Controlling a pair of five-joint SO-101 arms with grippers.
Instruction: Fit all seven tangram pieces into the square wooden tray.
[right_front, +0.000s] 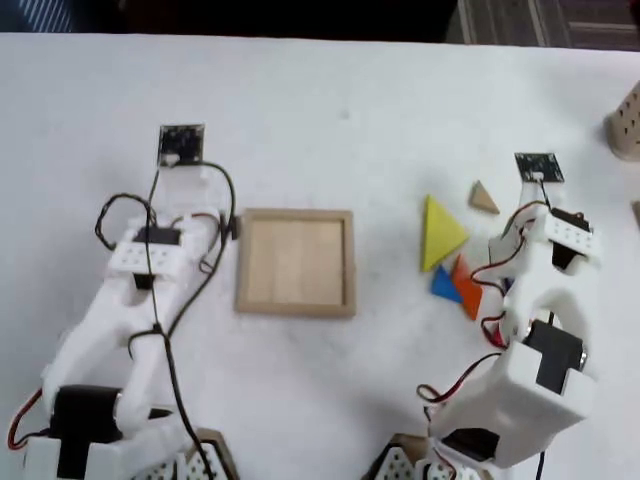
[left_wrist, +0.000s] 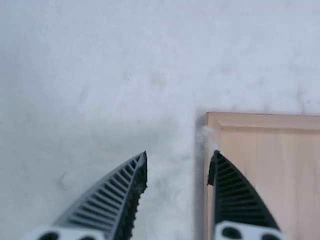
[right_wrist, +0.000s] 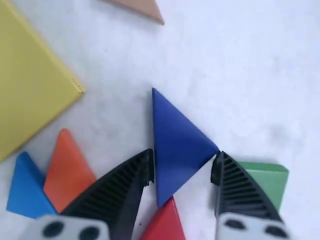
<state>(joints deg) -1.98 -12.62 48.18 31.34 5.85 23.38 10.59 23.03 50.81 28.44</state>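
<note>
A square wooden tray (right_front: 295, 262) (left_wrist: 270, 150) lies flat near the middle of a white desk (right_front: 330, 120). The left arm (right_front: 150, 260) reaches in along the tray's left edge. Its jaws are parted and grip nothing. One jaw is over bare desk just outside the tray, and the other is over the tray's rim, close to its far left corner.

The pieces that can be seen lie on the desk to the right of the tray, apart from it. A large yellow triangle (right_front: 440, 232) (right_wrist: 30, 95) is nearest the tray. A small tan triangle (right_front: 483, 198) (right_wrist: 140, 7) sits by itself, farther from the tray than the yellow one. An orange parallelogram (right_front: 466, 285) (right_wrist: 67, 167) and a light blue piece (right_front: 444, 284) (right_wrist: 22, 192) lie side by side next to the yellow triangle.

The right arm (right_front: 545, 300) is over this cluster, farther from the tray. Its jaws are spread wide, one on each side of a dark blue triangle (right_wrist: 177, 140) lying flat on the desk. Whether they touch it cannot be told. A red piece (right_wrist: 162, 225) meets the dark blue triangle's near tip, between the two jaws. A green piece (right_wrist: 267, 180) lies just past the jaw farthest from the tray.
</note>
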